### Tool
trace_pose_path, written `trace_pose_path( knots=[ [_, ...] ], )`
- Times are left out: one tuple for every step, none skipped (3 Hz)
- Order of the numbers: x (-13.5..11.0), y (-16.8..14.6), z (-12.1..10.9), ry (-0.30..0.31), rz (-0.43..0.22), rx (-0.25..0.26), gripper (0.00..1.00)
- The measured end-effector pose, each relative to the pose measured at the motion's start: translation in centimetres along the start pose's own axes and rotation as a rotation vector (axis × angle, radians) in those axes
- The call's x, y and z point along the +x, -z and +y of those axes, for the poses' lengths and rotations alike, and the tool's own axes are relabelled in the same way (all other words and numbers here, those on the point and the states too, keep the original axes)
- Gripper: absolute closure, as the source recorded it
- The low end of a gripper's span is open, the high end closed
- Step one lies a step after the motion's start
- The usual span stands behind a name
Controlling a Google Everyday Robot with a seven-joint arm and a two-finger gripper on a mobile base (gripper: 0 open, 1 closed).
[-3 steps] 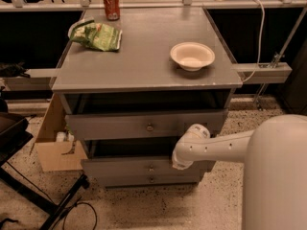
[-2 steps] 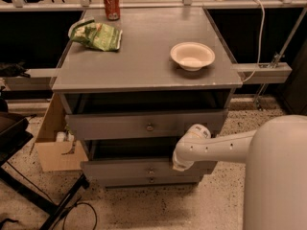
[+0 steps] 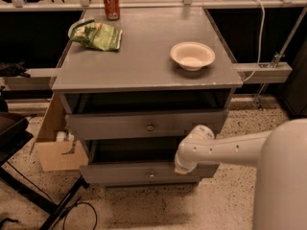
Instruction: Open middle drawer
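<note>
- The hand point(image 3: 184, 166) is sitting at the end of the white arm point(image 3: 225, 150), which is reaching in from the right. It is pressing against the right part of the middle drawer point(image 3: 120, 174), at the top edge of the front panel. Whether it is clenched or released cannot be told, as the wrist is covering it.
- The middle drawer is the lower of the two grey fronts that are showing. It is standing pulled out, with a dark strip of its inside showing above the panel, and it is carrying one small round knob point(image 3: 151, 177) at its centre, left of the hand.
- Above it, the upper drawer point(image 3: 105, 125) is also standing out from the cabinet, with one upper knob point(image 3: 150, 127) of its own (so two fronts and two knobs in all).
- The grey counter point(image 3: 144, 61) is carrying three things: one white bowl point(image 3: 192, 55) towards the right, one green snack bag point(image 3: 98, 35) at the back left, and one red can point(image 3: 111, 4) at the back edge behind the bag.
- The can and the bag are both showing printing, but no word of it is reading clearly.
- One open cardboard box point(image 3: 53, 150) is standing on the speckled floor point(image 3: 225, 205), just beside the cabinet's left side.
</note>
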State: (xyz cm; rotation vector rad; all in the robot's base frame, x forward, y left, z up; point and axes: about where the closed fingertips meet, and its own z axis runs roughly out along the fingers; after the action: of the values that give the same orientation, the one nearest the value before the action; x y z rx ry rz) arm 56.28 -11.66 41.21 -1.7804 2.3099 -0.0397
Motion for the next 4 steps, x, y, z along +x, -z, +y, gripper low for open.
trace_pose_path(
  knots=[
    [0.5, 0.3, 0.8, -0.004, 0.000, -0.020, 1.00],
    [0.5, 0.4, 0.8, -0.004, 0.000, -0.020, 1.00],
    [1.0, 0.4, 1.9, -0.006, -0.005, -0.043, 1.00],
    [1.0, 0.6, 1.8, -0.006, -0.005, -0.043, 1.00]
  ],
)
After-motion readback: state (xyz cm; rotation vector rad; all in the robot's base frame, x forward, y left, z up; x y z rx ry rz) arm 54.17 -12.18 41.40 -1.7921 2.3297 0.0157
